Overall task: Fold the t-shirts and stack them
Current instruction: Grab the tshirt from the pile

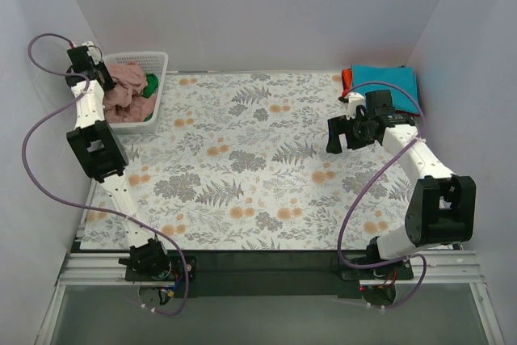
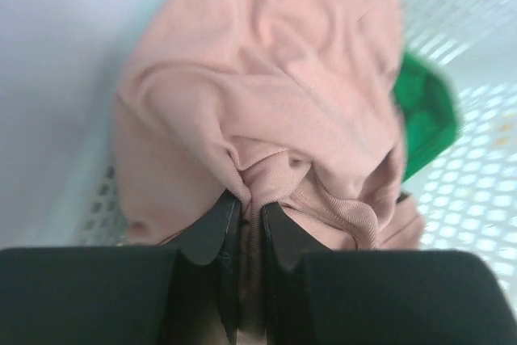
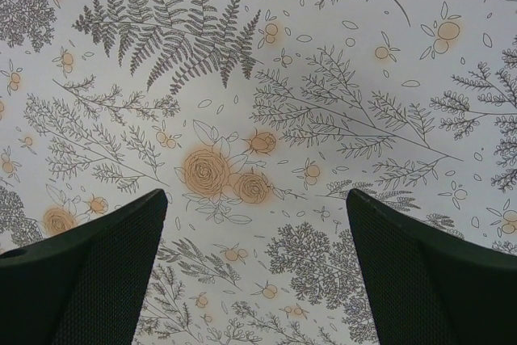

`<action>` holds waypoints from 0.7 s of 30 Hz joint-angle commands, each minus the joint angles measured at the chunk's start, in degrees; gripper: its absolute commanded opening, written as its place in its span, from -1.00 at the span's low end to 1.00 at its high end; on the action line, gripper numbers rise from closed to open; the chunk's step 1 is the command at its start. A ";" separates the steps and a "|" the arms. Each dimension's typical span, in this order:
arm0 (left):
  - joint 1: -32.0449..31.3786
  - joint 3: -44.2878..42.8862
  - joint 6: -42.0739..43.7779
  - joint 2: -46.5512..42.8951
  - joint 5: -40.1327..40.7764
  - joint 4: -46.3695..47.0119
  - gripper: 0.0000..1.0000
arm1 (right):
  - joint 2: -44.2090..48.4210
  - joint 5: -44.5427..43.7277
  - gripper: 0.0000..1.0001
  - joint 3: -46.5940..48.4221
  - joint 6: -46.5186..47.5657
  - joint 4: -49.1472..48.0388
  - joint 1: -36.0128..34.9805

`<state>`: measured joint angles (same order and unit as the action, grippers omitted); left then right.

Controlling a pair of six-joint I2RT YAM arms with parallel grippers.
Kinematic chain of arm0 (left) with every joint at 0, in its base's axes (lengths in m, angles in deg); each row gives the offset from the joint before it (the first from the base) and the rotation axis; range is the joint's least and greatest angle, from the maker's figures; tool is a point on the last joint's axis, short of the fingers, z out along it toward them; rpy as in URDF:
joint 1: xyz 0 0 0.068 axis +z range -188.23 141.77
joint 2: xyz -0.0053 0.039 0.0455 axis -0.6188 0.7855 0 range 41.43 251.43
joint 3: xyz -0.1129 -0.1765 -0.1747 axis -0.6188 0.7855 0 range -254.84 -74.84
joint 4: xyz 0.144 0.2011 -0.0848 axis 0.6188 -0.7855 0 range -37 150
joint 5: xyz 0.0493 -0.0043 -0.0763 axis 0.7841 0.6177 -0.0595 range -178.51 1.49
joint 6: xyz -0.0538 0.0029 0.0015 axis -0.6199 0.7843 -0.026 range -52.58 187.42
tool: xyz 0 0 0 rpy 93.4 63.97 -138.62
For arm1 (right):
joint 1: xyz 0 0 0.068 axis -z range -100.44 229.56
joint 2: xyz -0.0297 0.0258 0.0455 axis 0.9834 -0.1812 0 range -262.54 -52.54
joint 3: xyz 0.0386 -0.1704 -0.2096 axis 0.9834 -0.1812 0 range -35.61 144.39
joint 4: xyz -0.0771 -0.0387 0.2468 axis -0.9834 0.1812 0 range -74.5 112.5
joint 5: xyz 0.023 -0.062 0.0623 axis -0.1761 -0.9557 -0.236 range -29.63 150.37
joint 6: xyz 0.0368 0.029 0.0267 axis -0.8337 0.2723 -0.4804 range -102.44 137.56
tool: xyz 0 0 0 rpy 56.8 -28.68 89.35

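Inside the basket (image 1: pixel 139 55), the left claw (image 2: pixel 251 208) is clamped on a fold of the pink t-shirt (image 2: pixel 266 94), beside the green t-shirt (image 2: pixel 424 115). The pick-up step seems in hand, and lifting next must clear the basket wall without dragging the green one. Well right of the basket, the right claw (image 3: pixel 257 199) hangs spread apart, near the folded teal t-shirt (image 1: pixel 388 80).

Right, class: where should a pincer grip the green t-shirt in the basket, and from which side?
The exposed edge of the green t-shirt, probably from above: the pink t-shirt covers the rest, and the basket wall blocks the sides.
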<state>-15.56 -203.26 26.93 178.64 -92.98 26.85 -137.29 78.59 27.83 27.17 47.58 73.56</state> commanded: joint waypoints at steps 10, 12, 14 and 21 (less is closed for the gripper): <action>-0.09 -5.87 -7.05 -21.10 -12.19 13.10 -1.00 | 2.04 0.68 0.97 2.04 0.76 0.53 0.46; -0.70 -7.53 -9.07 -23.20 -15.11 13.81 -1.00 | 2.48 0.85 0.97 2.21 0.85 0.53 0.55; -1.84 -8.68 -10.31 -24.87 -17.66 13.99 -1.00 | 3.01 1.90 0.97 2.30 1.12 0.71 0.81; -12.19 -9.30 -15.22 -34.01 -22.69 18.55 -1.00 | 3.71 2.96 0.97 3.36 1.21 1.50 1.52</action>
<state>-22.88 -209.91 15.74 151.67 -110.64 39.99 -135.72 80.18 28.53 28.00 48.67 74.63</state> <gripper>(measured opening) 0.079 0.983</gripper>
